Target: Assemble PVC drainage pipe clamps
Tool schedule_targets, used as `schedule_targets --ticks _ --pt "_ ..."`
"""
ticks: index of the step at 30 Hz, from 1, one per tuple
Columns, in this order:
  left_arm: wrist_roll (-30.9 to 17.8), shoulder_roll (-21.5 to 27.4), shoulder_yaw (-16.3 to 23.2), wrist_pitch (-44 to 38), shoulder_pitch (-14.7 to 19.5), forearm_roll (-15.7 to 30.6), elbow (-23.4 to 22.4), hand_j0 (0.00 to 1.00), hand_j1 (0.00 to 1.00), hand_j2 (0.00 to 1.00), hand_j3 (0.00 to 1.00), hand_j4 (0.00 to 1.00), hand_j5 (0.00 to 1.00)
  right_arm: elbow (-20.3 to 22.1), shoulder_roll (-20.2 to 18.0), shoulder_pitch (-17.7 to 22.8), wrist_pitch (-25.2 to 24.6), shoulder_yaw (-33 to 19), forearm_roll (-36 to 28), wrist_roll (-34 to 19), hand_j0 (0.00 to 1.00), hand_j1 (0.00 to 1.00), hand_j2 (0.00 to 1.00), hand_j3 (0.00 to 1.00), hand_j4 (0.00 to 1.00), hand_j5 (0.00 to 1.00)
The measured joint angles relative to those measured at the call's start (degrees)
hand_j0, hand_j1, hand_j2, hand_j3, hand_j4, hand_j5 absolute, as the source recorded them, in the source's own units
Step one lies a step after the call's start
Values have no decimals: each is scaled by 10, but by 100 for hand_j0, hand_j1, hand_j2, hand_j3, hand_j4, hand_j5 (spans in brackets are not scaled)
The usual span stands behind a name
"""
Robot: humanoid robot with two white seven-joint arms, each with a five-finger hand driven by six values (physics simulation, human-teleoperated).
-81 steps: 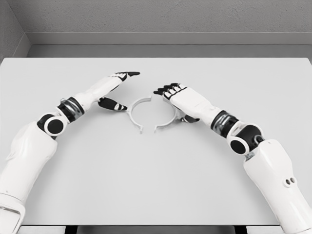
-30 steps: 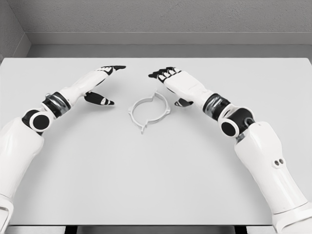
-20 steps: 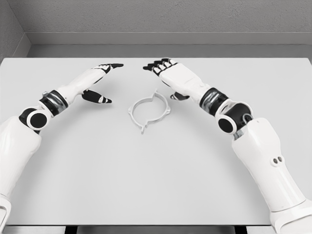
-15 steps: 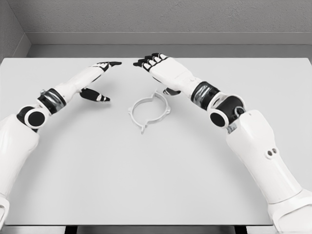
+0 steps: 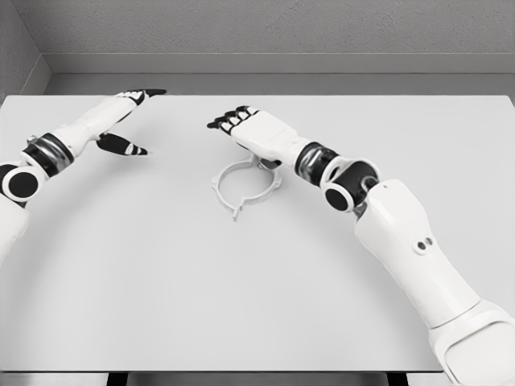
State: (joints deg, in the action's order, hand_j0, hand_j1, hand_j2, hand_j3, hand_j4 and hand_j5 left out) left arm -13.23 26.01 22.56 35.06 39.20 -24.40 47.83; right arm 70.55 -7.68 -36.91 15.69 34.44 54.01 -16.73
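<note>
A white PVC pipe clamp (image 5: 245, 186), its two curved halves closed into a ring, lies flat on the table near the middle. My right hand (image 5: 241, 129) hovers over the ring's far edge, palm down, fingers spread and holding nothing. My left hand (image 5: 129, 117) is far off to the upper left, well clear of the clamp, with fingers extended and the thumb hanging below.
The white table (image 5: 257, 289) fills the view, with a grey wall behind its far edge. My right forearm (image 5: 386, 233) slants across the table's right half.
The two clamp halves have come together into a closed ring. My left hand has drawn back to the upper left; my right hand has swung left over the ring's far side.
</note>
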Motion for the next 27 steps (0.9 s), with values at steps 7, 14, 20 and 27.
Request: schedule_targets --ticks 7,14,20,27 --pt "0 3 1 0 0 0 -2 100 100 100 100 100 100 -21 10 -2 0 9 5 1 100 100 100 100 100 100" --pt "0 3 1 0 0 0 -3 100 100 100 100 100 100 -25 8 -2 0 11 13 0 100 100 100 100 100 100" --pt "0 3 1 0 0 0 -3 100 100 100 100 100 100 -25 7 -1 0 14 15 0 100 100 100 100 100 100" --pt "0 2 1 0 0 0 -3 100 100 100 100 100 100 -22 3 4 0 17 16 -1 100 100 100 100 100 100"
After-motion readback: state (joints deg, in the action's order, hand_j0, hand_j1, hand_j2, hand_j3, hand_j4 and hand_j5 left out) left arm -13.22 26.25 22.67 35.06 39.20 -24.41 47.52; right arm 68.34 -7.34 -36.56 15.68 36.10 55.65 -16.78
